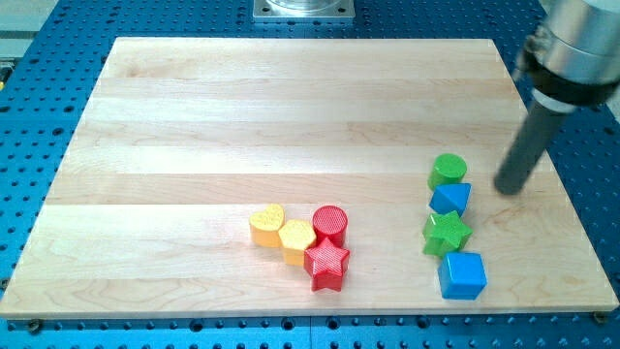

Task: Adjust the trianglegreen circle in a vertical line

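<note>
Tip seen on tabletop, just to view's right of green circle and blue triangle, not touching; no jaws fitted, rod only.

On the wooden desk, our tip stands at the view's right, just right of the green circle and the blue triangle but apart from both. These two head a nearly vertical column: below them sit the green star and the blue cube. Near the view's bottom centre, we see a yellow heart, a yellow hexagon, a red cylinder and a red star clustered together, touching.
</note>
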`<state>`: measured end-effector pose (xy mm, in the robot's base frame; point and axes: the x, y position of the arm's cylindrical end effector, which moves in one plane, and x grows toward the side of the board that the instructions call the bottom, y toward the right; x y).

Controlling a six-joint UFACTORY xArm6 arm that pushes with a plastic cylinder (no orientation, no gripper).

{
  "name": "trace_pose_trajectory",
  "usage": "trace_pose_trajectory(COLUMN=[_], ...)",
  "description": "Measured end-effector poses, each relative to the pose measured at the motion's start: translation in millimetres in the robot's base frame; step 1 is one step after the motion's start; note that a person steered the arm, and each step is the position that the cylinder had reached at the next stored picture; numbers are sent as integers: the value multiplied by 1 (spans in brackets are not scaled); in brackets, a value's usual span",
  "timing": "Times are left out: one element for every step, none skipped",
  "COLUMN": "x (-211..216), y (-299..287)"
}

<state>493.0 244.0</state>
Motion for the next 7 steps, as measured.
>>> trace_pose_trajectory(x=[18, 26, 24, 24, -7, -21, -37], y=[-21, -55, -60, -63, -56, -61, -45])
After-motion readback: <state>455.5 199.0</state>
